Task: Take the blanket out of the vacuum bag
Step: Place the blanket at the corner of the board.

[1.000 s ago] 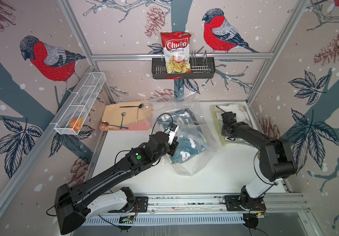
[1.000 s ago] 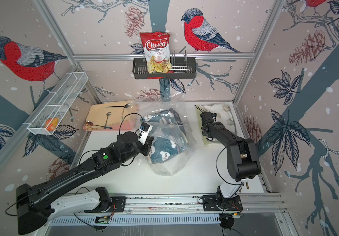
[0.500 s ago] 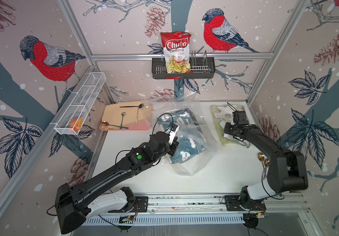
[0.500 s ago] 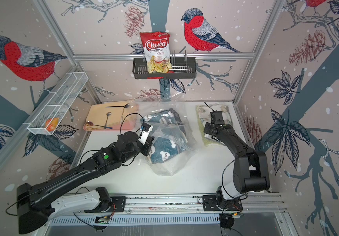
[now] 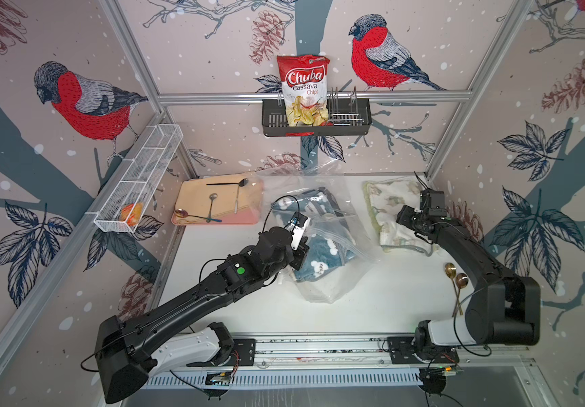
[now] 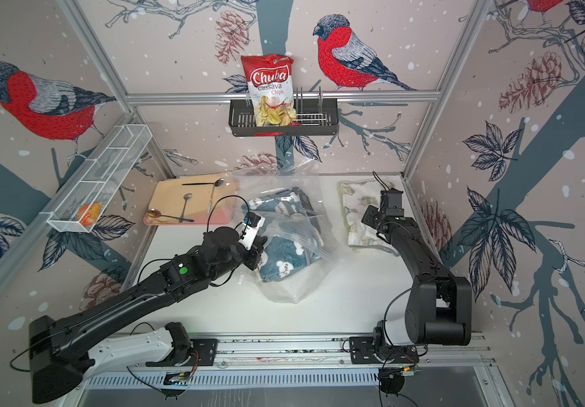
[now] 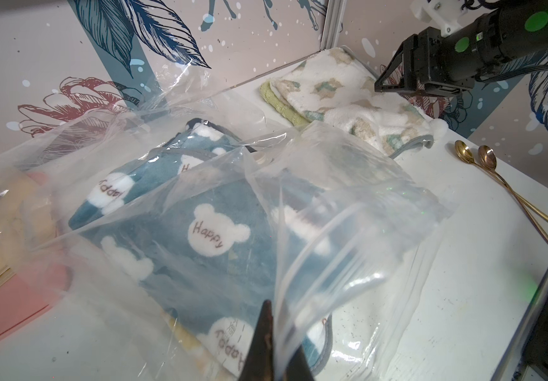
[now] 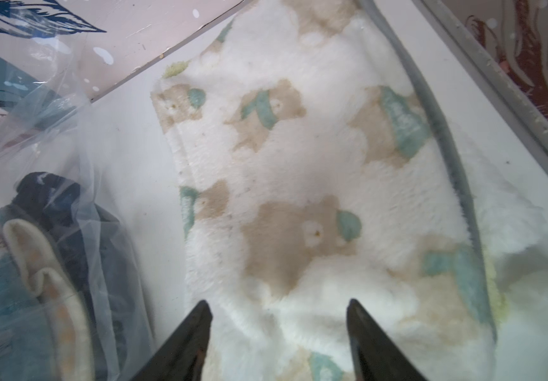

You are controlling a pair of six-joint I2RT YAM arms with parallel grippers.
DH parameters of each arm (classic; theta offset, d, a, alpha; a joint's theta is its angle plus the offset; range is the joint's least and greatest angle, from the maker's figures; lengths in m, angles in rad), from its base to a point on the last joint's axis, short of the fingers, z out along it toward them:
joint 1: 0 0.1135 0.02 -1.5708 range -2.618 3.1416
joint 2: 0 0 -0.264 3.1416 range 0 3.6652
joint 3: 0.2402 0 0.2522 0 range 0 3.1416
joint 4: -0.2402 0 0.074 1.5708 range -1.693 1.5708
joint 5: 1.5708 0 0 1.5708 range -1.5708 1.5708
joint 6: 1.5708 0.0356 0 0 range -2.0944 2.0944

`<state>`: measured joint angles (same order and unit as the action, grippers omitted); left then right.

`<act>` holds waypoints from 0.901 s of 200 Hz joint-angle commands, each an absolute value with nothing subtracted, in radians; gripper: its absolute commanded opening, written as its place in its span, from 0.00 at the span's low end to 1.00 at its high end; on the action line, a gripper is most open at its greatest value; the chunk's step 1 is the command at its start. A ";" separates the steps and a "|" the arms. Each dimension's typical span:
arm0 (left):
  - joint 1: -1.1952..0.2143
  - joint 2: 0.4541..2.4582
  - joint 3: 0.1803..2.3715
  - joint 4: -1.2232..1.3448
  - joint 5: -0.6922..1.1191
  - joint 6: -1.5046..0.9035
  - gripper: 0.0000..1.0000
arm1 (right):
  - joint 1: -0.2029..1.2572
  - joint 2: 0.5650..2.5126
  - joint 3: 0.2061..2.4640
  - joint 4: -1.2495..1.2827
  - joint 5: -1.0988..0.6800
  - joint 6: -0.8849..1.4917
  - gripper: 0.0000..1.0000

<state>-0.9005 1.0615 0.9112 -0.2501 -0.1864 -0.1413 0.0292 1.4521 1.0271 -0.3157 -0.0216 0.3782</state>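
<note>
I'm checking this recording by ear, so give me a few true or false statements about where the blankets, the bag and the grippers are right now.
The blue blanket lies inside the vacuum bag. True.
The right gripper is shut on the cream blanket. False: the right gripper stands open over the cream blanket.
Two gold spoons lie on the table. True.
The chips bag lies on the table. False: the chips bag stands in the black wall rack.
The left gripper pinches the vacuum bag. True.

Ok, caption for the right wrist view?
Open right tool over the cream bear-print blanket, which lies outside the vacuum bag.
</note>
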 commanded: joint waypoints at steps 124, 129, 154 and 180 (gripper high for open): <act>-0.900 1.062 0.907 -0.212 -0.218 -0.129 0.00 | 0.197 1.834 1.388 -0.278 0.159 0.408 0.72; -0.900 1.061 0.905 -0.212 -0.220 -0.130 0.00 | 0.199 1.869 1.432 -0.297 0.165 0.402 0.74; -0.899 1.064 0.905 -0.212 -0.224 -0.127 0.00 | 0.203 2.091 1.712 -0.451 0.212 0.376 0.77; -0.900 1.069 0.900 -0.210 -0.227 -0.125 0.00 | 0.205 2.231 1.864 -0.488 0.275 0.354 0.76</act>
<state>-0.9001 1.0660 0.9039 -0.2478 -0.2104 -0.1318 0.2020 2.1475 1.7695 -0.3847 0.1871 0.3878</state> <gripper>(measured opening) 0.047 0.771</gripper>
